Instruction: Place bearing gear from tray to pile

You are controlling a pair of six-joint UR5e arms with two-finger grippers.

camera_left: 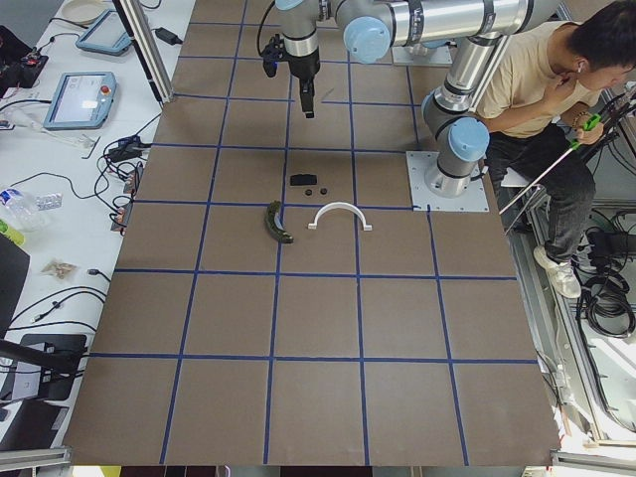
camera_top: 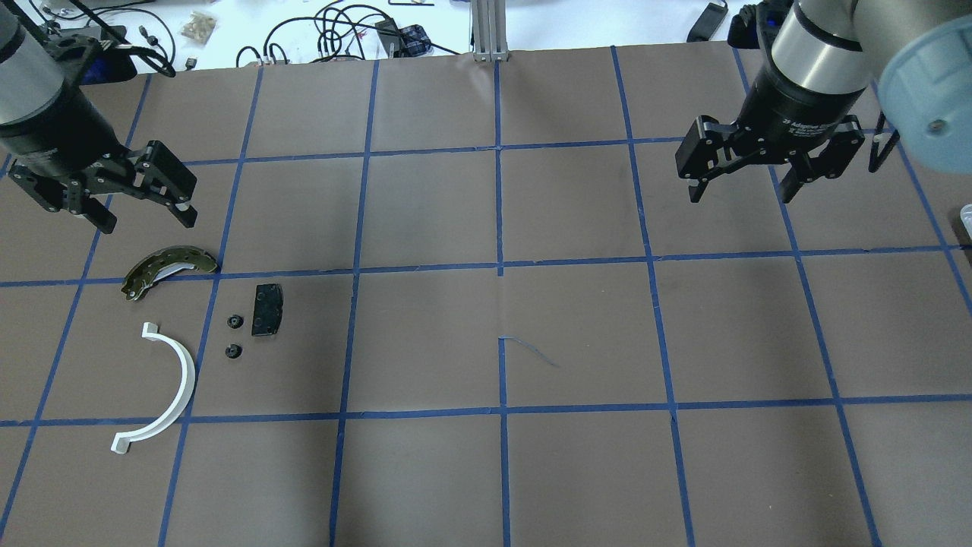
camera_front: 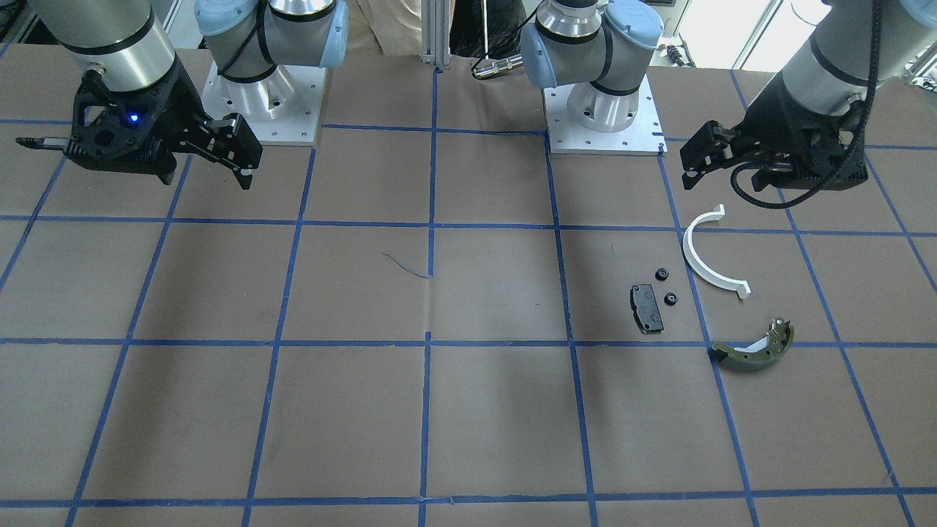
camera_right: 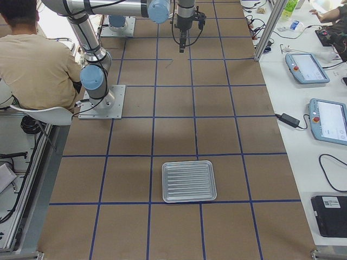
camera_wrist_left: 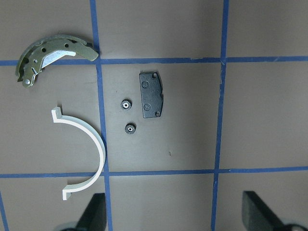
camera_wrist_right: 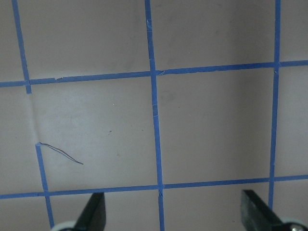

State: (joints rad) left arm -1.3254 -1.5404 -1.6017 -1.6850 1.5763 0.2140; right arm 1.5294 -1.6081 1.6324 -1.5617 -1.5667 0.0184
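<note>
Two small black bearing gears (camera_top: 235,321) (camera_top: 232,351) lie on the table in the pile, beside the black brake pad (camera_top: 268,309). The white half-ring (camera_top: 176,380) and the olive-green brake shoe (camera_top: 163,269) lie close by. The left wrist view shows the gears (camera_wrist_left: 125,104) (camera_wrist_left: 130,128), the pad (camera_wrist_left: 152,94), the ring (camera_wrist_left: 91,144) and the shoe (camera_wrist_left: 50,55). My left gripper (camera_top: 146,220) hangs open and empty just beyond the brake shoe. My right gripper (camera_top: 742,194) hangs open and empty over bare table. The ribbed metal tray (camera_right: 189,181) shows in full only in the exterior right view, with nothing visible on it.
The table is brown paper with a blue tape grid (camera_top: 499,266). A thin loose wire (camera_top: 535,351) lies near the middle. Cables and clutter lie past the far edge (camera_top: 342,30). A person (camera_left: 556,99) sits by the robot bases.
</note>
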